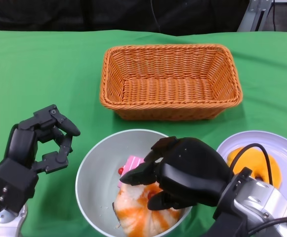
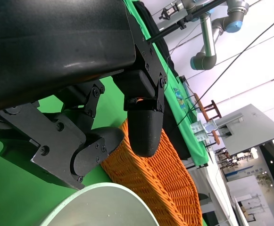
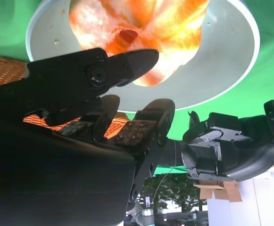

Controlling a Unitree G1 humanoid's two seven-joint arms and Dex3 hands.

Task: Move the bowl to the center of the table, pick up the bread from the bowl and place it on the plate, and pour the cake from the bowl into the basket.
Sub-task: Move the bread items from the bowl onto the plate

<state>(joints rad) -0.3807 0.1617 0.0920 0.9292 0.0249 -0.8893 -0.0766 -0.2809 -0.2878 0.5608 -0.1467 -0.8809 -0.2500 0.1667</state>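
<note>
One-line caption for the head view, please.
Right hand reaches into the bowl over bread; left hand waits beside it.

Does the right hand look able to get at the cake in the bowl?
Probably not cleanly: the cake lies behind the bread, and the right hand hovers over both in the bowl.

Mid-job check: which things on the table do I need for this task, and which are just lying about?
Needed:
- grey round bowl
- orange-and-white bread in the bowl
- pink cake slice in the bowl
- orange wicker basket
- pale lilac plate
- right hand, over the bowl

Just lying about:
- orange round item on the plate
- left hand, idle
</note>
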